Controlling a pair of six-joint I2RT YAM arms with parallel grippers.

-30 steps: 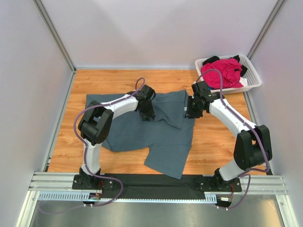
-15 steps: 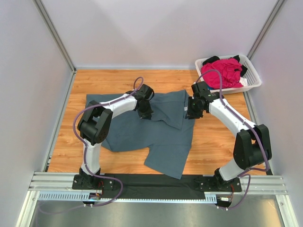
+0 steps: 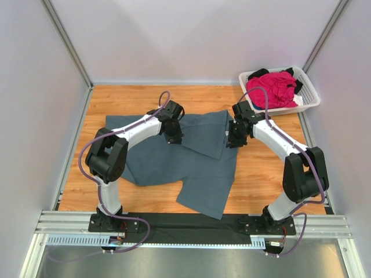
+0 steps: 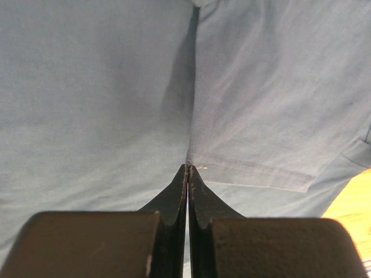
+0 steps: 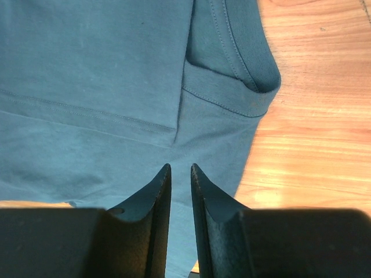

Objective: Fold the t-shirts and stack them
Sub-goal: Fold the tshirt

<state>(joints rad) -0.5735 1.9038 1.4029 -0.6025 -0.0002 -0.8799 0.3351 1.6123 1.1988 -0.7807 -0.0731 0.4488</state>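
Blue-grey shirt (image 3: 191, 159) lies spread on the table (image 3: 266, 168), its far edge spanning both arms. Left gripper (image 4: 187, 168), jaws closed, pinches a hem fold. Right gripper (image 5: 181, 168), jaws narrowly apart, holds nothing visible at the shirt's right edge.

Wooden counter (image 3: 261, 174), orange-toned grain, evenly lit with no hard shadows. Plain pale wall panels (image 3: 197, 40) enclose three sides, joined by aluminium posts (image 3: 66, 43). Near edge carries a metal rail (image 3: 64, 223), apparently slotted.
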